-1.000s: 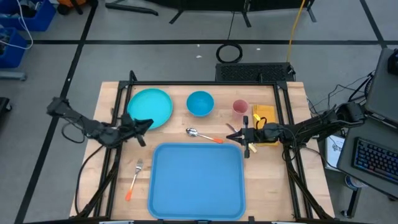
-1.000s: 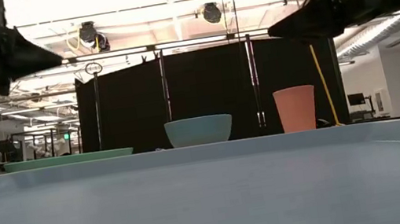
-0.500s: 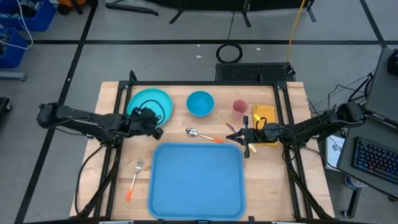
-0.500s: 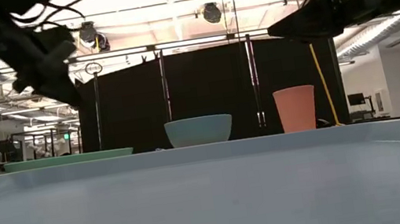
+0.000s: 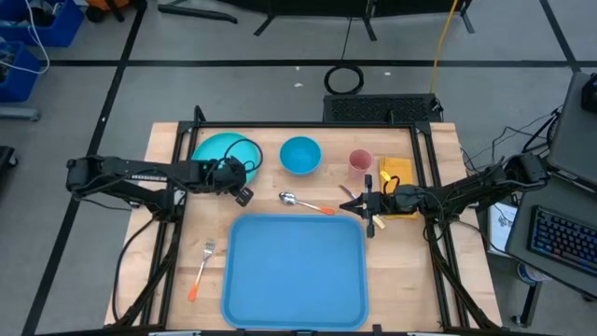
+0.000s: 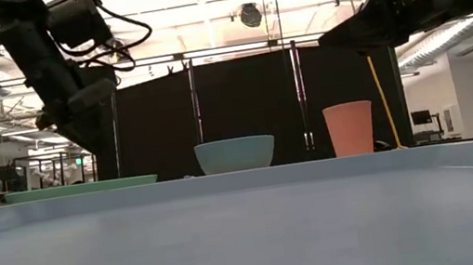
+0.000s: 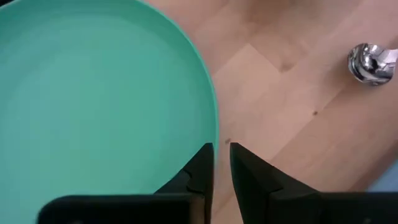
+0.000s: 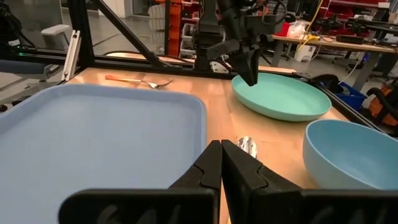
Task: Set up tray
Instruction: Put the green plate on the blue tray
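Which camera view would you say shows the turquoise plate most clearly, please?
The left wrist view: the turquoise plate fills about the left half of the picture, its rim just ahead of the left gripper. The high view shows it partly under that arm, the right wrist view whole but farther off, and the low view only edge-on.

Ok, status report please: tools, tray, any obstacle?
Left tool over plate rim, slightly open, empty. Right tool shut, waiting near spoon. Tray empty, nothing in the way.
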